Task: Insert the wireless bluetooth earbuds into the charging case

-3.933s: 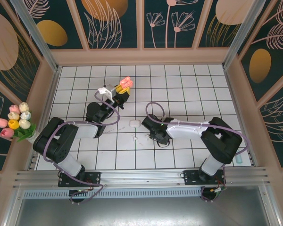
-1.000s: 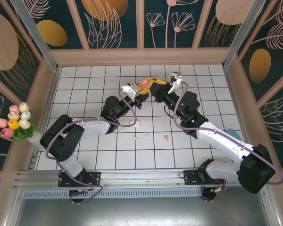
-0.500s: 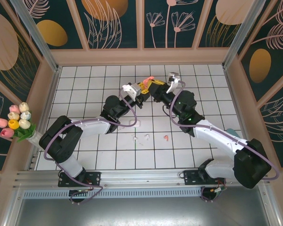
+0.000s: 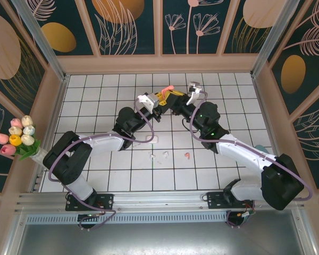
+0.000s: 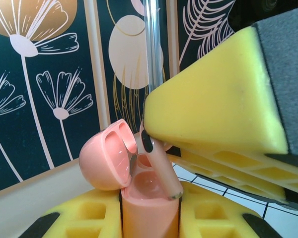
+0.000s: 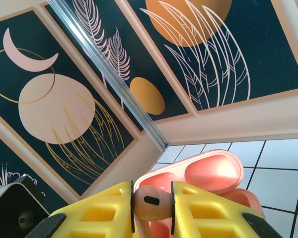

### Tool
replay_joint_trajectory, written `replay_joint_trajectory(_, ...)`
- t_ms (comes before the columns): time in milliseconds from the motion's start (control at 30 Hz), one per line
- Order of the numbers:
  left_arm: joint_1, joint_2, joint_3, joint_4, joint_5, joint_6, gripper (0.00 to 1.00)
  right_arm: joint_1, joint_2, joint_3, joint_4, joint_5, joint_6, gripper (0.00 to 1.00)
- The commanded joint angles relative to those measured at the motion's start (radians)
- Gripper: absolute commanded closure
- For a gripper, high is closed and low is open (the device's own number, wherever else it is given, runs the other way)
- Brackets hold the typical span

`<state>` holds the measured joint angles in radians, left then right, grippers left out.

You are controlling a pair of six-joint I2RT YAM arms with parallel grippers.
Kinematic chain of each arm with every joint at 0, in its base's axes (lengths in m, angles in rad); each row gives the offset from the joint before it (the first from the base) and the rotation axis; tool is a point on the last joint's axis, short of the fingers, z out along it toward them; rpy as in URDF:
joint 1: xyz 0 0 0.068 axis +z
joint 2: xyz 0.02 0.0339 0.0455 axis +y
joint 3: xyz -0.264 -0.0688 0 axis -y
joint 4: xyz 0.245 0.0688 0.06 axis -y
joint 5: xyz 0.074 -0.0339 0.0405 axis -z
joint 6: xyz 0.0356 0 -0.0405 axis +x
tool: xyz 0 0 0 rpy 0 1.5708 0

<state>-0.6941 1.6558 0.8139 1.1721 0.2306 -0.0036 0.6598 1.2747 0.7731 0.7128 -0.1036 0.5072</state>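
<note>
Two pincers are meeting in the air above the far middle of the white tiled tabletop [image 4: 95, 106], and we are describing them from left to right. The left pincer [image 4: 158, 102] is pinching the charging case [image 5: 149, 203] upright between its yellow pads, with the lid [image 5: 109, 156] hanging open to the left. The right pincer [image 6: 151, 203] is gripping one salmon-pink earbud [image 5: 161, 168] by its head, with the stem leaning slantwise into the mouth of the case.

We are judging that slant to be the chief hazard. The stem could be catching on the rim of a well, so a downward push may be twisting the case in its grip, or popping the earbud free to drop onto the tiles. The right pincer's bulky pad is also crowding the lid and could be nudging it shut.

Nearer us on the tabletop, a white earbud [image 4: 153, 156] and a second white earbud [image 4: 164, 155] are lying close together. A loose salmon-pink earbud [image 4: 186, 155] is lying to their right.
</note>
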Motion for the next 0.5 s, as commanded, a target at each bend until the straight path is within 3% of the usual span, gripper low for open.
replay_joint_trajectory(0,-0.008,-0.019,0.033,0.015,0.019,0.009,1.00,-0.008,0.009,-0.008,0.047,-0.025,0.013,0.76)
replay_joint_trajectory(467,-0.011,-0.024,0.032,0.017,0.038,0.006,1.00,-0.026,0.020,-0.016,0.054,0.008,0.014,0.77)
